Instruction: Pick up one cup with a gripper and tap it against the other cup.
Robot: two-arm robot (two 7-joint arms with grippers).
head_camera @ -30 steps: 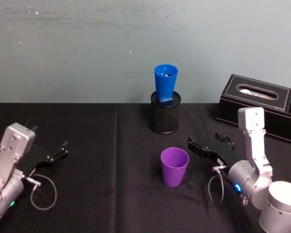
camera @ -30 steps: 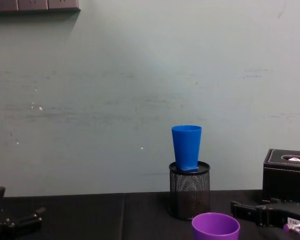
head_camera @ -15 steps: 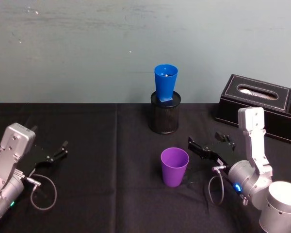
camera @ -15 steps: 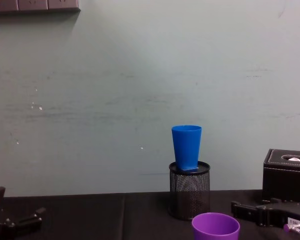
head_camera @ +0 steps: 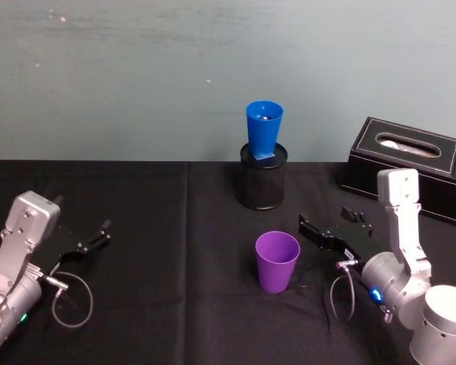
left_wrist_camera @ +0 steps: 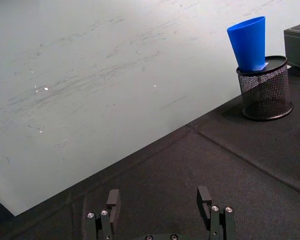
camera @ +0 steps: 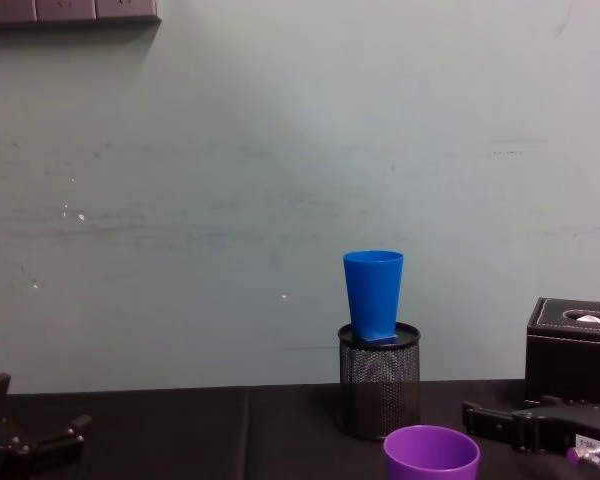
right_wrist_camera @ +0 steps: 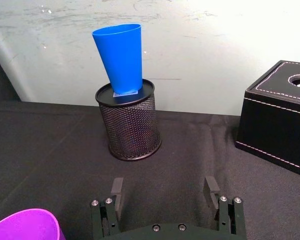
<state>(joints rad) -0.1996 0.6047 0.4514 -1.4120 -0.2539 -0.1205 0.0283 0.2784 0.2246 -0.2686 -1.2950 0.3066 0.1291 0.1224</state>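
The purple cup (head_camera: 277,261) stands upright on the black cloth at centre front; its rim also shows in the chest view (camera: 431,452) and the right wrist view (right_wrist_camera: 25,225). The blue cup (head_camera: 264,129) stands on top of a black mesh pen holder (head_camera: 261,181) behind it, seen from the side as the blue cup (camera: 372,295) and close up (right_wrist_camera: 119,57). My right gripper (head_camera: 330,224) hovers low just to the right of the purple cup, apart from it, open and empty (right_wrist_camera: 163,189). My left gripper (head_camera: 102,232) rests open at the far left (left_wrist_camera: 158,197).
A black tissue box (head_camera: 410,163) sits at the back right, behind the right arm. The mesh holder (right_wrist_camera: 130,125) stands near the pale wall. Loose cables hang by both wrists. Bare black cloth lies between the left gripper and the cups.
The head view's framing has shifted slightly. The cups and both grippers stand where they were.
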